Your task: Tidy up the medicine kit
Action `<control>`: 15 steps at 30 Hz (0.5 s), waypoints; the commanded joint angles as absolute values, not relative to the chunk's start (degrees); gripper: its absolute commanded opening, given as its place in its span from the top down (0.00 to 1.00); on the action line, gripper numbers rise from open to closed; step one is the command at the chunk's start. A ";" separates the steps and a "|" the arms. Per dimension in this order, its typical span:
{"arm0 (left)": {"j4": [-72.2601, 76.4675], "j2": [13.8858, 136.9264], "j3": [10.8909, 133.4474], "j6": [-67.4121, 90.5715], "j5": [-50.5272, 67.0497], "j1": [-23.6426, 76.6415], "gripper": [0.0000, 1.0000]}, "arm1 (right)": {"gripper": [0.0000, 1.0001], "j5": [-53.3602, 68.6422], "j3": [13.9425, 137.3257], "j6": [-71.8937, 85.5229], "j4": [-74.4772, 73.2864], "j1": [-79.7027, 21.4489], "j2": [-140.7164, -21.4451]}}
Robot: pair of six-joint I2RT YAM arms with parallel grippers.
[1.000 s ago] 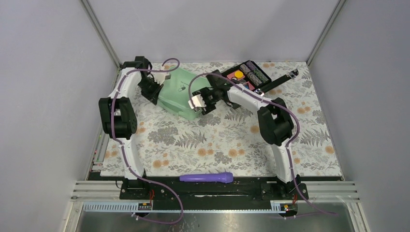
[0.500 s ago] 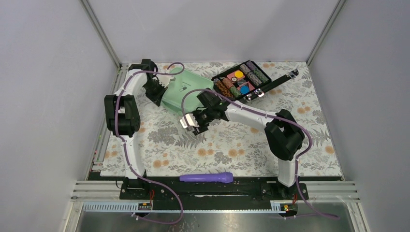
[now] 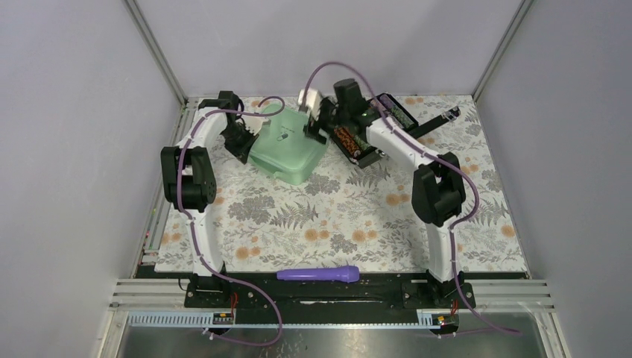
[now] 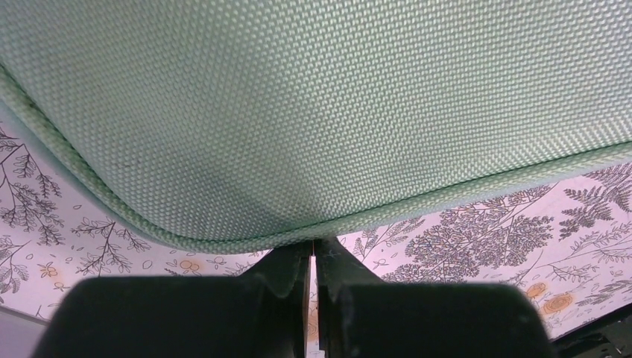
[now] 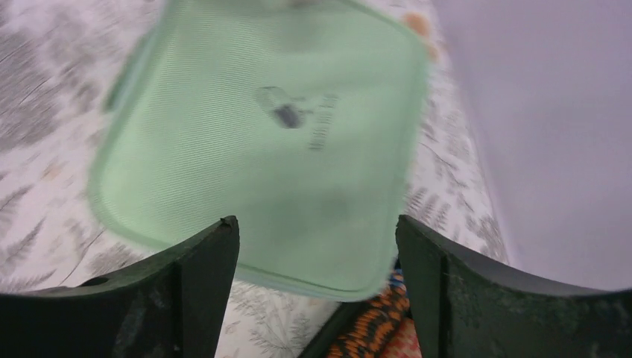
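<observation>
Medicine kit (image 3: 356,125) parts are seen from the top external view at the far side of the floral surface (image 3: 335,224): a black tray of rolls and coloured tins lies open, and just to its left lies a green fabric pouch (image 3: 287,149) with one corner toward the left tool (image 3: 250,134). The right tool (image 3: 311,115) hovers above the pouch's far edge, beside the tray. A purple pen-like object (image 3: 319,274) rests near the arm bases. Compared with half a second ago, the right arm is found swung from the pouch's near corner up to its far side, while the pouch and the left arm sit much as they did.

From the left wrist view, the pouch's woven underside (image 4: 313,112) fills the frame and its piped rim runs into the meeting line of the left tool (image 4: 311,257), whose fingers are pressed together on that rim. This pinch is best kept firm and low, so that the soft fabric is not dragged while the other arm works.

From the right wrist view, the pouch top (image 5: 261,149) with its small dark tag is seen blurred below, and the right tool (image 5: 317,246) is spread wide with nothing between its fingers. A descent is judged best made squarely over one rim, clear of the tray corner visible beneath.
</observation>
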State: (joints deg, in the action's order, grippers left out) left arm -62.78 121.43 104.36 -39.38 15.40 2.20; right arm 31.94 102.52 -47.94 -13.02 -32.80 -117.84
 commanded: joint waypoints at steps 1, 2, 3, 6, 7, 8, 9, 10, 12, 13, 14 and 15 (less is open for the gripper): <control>-60.96 117.04 101.74 -38.73 19.65 3.25 1.00 | 0.14 23.78 108.34 -18.69 -6.73 -29.06 -122.50; -60.99 116.48 101.01 -38.82 20.04 3.25 1.00 | 0.13 23.17 108.84 -15.17 -6.78 -28.87 -123.12; -60.95 115.96 100.46 -38.91 20.33 3.23 1.00 | 0.13 22.90 109.42 -12.23 -7.37 -28.83 -123.97; -60.56 114.39 99.28 -39.79 20.59 3.25 1.00 | 0.12 22.41 113.50 -3.90 -12.25 -28.78 -127.79; -60.13 113.85 98.93 -40.11 20.54 3.25 1.00 | 0.12 22.24 115.00 -0.78 -13.85 -28.68 -129.12; -59.90 113.47 98.62 -40.48 20.34 3.25 1.00 | 0.12 22.65 115.73 2.42 -14.53 -28.47 -130.22; -59.75 113.24 98.45 -40.70 20.04 3.24 1.00 | 0.12 23.37 115.98 4.39 -14.62 -28.33 -131.00; -59.74 113.12 98.54 -40.92 19.89 3.25 1.00 | 0.12 24.17 116.31 5.83 -14.66 -28.30 -131.71; -59.77 113.03 98.53 -41.17 19.61 3.25 1.00 | 0.12 25.69 116.97 7.41 -15.23 -28.30 -132.72; -59.74 113.04 98.57 -41.25 19.50 3.25 1.00 | 0.13 26.16 117.08 7.83 -15.49 -28.29 -133.00; -59.76 113.15 98.43 -41.23 19.35 3.25 1.00 | 0.13 26.51 116.82 8.22 -15.75 -28.31 -133.06; -59.75 113.30 98.44 -41.34 19.21 3.25 1.00 | 0.14 26.69 116.35 8.44 -16.01 -28.30 -132.91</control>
State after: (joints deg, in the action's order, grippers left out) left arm -59.83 116.62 98.72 -40.23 16.88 2.70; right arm 24.08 114.30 0.64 -12.62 -27.88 -132.97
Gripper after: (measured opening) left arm 0.013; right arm 0.873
